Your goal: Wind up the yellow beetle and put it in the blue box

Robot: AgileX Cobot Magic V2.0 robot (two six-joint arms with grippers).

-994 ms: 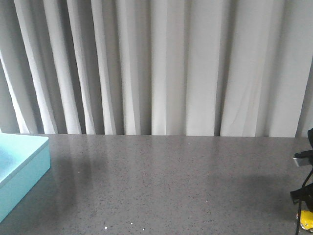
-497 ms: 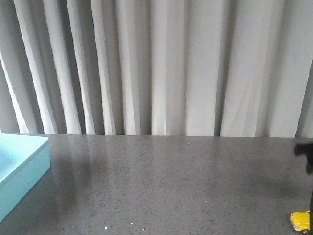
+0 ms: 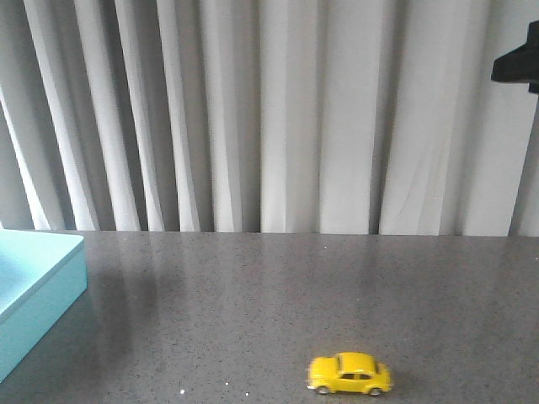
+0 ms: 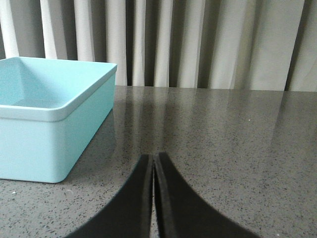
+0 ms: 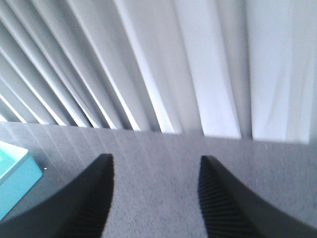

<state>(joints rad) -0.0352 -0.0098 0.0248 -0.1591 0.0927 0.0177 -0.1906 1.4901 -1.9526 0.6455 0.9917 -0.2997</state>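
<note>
The yellow beetle [image 3: 349,374] stands free on the grey table near the front edge, right of centre, slightly blurred. The blue box [image 3: 34,295] sits at the table's left edge; it also shows in the left wrist view [image 4: 49,119], empty, and as a corner in the right wrist view [image 5: 15,176]. My left gripper [image 4: 153,161] is shut and empty, low over the table right of the box. My right gripper [image 5: 156,166] is open and empty, raised high above the table; part of that arm [image 3: 518,63] shows at the top right of the front view.
The grey speckled table [image 3: 253,295] runs back to a wall of pale pleated curtains [image 3: 269,109]. The box's near wall stands just left of my left gripper.
The beetle has rolled left across the table from the right edge to right of centre. My right arm has risen from beside the car to the top right.
</note>
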